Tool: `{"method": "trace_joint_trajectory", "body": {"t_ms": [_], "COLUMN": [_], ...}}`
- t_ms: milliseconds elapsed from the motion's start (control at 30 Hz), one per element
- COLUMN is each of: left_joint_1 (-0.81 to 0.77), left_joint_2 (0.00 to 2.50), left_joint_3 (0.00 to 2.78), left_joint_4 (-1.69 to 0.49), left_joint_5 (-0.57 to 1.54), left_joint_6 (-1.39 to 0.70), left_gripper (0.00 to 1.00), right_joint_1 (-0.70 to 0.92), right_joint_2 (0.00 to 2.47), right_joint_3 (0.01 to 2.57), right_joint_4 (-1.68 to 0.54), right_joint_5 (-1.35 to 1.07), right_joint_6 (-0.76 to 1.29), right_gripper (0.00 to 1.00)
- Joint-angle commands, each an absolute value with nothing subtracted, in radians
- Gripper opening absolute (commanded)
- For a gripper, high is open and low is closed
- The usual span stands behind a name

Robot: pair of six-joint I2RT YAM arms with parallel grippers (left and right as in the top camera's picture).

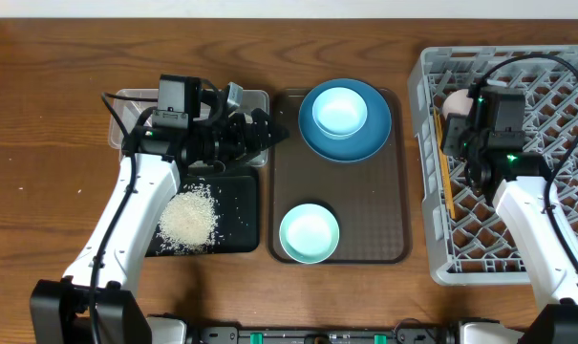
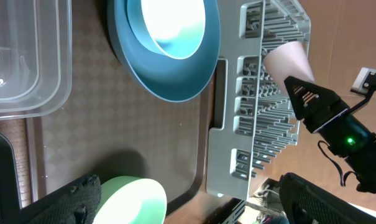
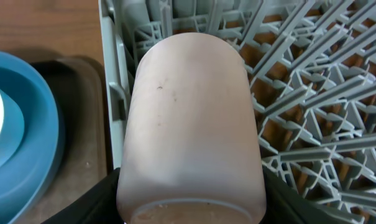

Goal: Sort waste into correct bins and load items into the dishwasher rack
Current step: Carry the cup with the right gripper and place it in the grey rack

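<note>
Wooden table, grey rack at right. Right gripper: fingers clamped on pale pink cup over the rack's left edge. Left gripper: fingers apart, empty, at brown tray edge.

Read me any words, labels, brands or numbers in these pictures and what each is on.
None readable. The cup, rack, plate, bowl, tub and black tray show no print.
A small white patch on the right arm, seen from the left wrist, is too blurred to tell.
</note>
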State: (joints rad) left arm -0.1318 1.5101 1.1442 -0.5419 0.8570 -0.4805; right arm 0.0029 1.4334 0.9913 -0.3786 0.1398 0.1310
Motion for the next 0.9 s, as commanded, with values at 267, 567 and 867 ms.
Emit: {"method": "trace_joint_trajectory", "body": {"t_ms": [267, 567, 867], "left_joint_1": [-0.13, -0.13, -0.13], "left_joint_2": [1.509, 1.509, 1.509], "left_joint_3": [1.149, 1.149, 1.149], "left_joint_4": [-0.542, -0.542, -0.542], "left_joint_5": [0.851, 0.851, 0.851], "left_joint_6": [-0.467, -0.467, -0.467], "left_gripper": [0.94, 0.94, 0.94], "right_joint_1": [-0.072, -0.099, -0.104], "right_joint_2": [1.401, 1.399, 1.399], "right_joint_3": [1.016, 1.016, 1.016], "right_joint_4": [-0.336, -0.355, -0.36], "right_joint_5": [0.081, 0.093, -0.05], "right_joint_6": [0.148, 0.153, 0.157], "right_gripper": [0.36, 0.36, 0.34]}}
